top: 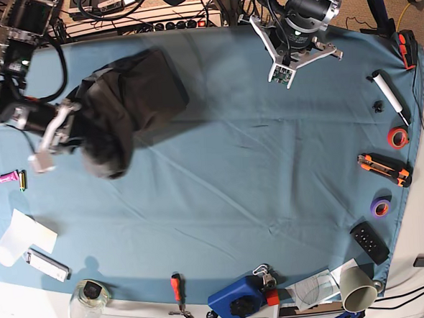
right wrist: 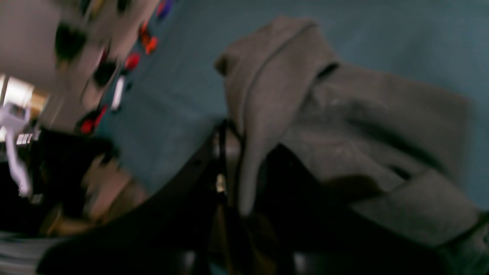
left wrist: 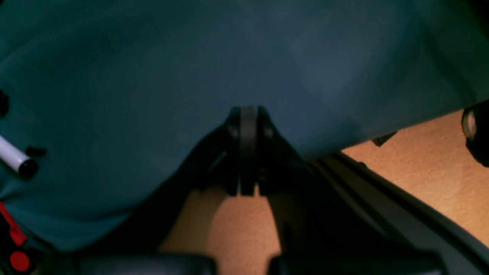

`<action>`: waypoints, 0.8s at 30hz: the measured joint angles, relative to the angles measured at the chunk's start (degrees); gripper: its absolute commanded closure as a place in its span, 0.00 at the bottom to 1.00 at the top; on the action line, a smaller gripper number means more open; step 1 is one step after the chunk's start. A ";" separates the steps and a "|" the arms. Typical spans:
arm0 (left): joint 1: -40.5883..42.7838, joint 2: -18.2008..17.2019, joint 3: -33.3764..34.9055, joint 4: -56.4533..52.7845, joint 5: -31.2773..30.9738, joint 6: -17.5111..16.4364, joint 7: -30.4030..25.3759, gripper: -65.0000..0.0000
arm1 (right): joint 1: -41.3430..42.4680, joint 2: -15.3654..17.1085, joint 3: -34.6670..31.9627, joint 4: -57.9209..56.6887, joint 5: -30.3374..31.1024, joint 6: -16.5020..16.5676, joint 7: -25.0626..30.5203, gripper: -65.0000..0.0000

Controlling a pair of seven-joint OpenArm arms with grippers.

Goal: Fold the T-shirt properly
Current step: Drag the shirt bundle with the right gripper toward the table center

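Observation:
The dark grey T-shirt (top: 132,95) lies bunched in a heap at the back left of the teal table cloth (top: 235,186). One edge of it is lifted by my right gripper (top: 79,122). In the blurred right wrist view, the right gripper (right wrist: 233,152) is shut on a fold of the T-shirt (right wrist: 344,126), and the fabric drapes over one finger. My left gripper (left wrist: 248,112) is shut with nothing in it, and it hovers over the cloth's back edge. In the base view the left arm (top: 290,31) is at the back right, far from the shirt.
Along the right edge lie a white marker (top: 390,98), an orange tape roll (top: 397,137), a box cutter (top: 384,168), purple tape (top: 380,206), a remote (top: 368,242) and a cup (top: 358,290). Paper (top: 19,236) and markers lie left. A blue device (top: 239,301) sits at the front.

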 measured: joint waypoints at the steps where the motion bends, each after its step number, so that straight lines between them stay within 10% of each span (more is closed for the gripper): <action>1: 0.00 0.00 0.02 0.00 -0.02 0.00 -0.42 1.00 | 0.02 -0.07 -2.40 0.44 0.22 0.00 0.09 1.00; 19: -0.04 0.00 0.02 0.00 1.05 -0.02 -2.91 1.00 | -2.36 -0.11 -13.49 0.59 0.20 0.00 0.11 1.00; 24: -0.04 0.00 0.00 0.00 1.05 0.00 -2.99 1.00 | -2.36 -0.13 -13.49 0.59 0.44 0.00 0.11 0.75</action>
